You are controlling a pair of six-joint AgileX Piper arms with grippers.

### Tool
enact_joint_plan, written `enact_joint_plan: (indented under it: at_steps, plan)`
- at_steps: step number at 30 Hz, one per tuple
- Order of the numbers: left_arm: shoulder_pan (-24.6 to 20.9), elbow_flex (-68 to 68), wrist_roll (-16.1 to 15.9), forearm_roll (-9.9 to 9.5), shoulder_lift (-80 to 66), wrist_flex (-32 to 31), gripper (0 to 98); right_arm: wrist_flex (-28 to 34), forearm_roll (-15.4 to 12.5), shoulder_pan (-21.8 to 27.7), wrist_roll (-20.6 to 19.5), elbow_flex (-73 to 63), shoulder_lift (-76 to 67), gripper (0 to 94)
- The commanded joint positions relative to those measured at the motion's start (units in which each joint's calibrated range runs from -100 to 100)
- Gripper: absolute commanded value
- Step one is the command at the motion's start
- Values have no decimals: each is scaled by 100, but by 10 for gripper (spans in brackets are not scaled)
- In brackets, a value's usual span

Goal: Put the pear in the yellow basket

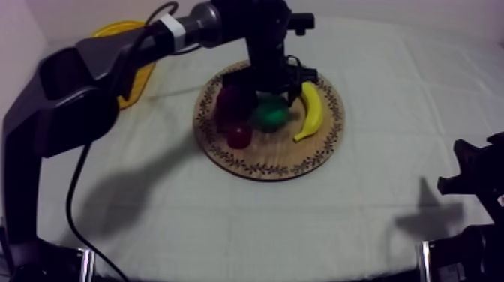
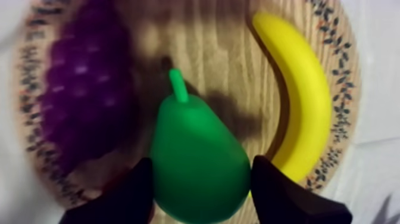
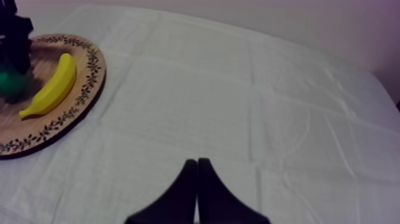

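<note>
The green pear (image 2: 199, 161) is held just above the round wooden board (image 1: 262, 169), between the purple grapes (image 2: 83, 89) and the banana (image 2: 303, 101). My left gripper (image 2: 202, 167) is down over it, one black finger (image 2: 134, 193) against each side, shut on the pear. From above, the left gripper (image 1: 270, 94) covers the top of the pear (image 1: 270, 115). A small red fruit (image 1: 240, 136) sits in front of the grapes (image 1: 228, 105). The yellow basket (image 1: 120, 34) stands at the back left, partly behind my left arm. My right gripper (image 3: 197, 164) is shut on nothing, low at the right side (image 1: 474, 174).
The banana (image 1: 310, 111) lies along the board's right side, close to the left gripper. Bare cloth stretches between the board and the basket, crossed by my left arm. In the right wrist view the board (image 3: 59, 119) and banana (image 3: 50, 86) lie far off over open cloth.
</note>
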Motion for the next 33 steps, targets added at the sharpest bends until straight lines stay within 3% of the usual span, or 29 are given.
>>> enact_joint_plan:
  at_steps: [1,8,16,24,33]
  plan:
    - [6,136,55,-215,-675,45,513,-3,-2,1,1,4,-2,3]
    - [-269,917,145,-620,-2740,108,536,-3,-2,1,1,4,-2,3]
    - [-1198,1959,28,-915,-4226,121,551,-3,-2,1,1,4,-2,3]
    - [-2066,2817,-98,-1093,-4395,117,548,-3,-2,1,1,4,-2,3]
    - [-2472,2949,-53,-1189,-3614,106,545,-3,-2,1,1,4,-2,3]
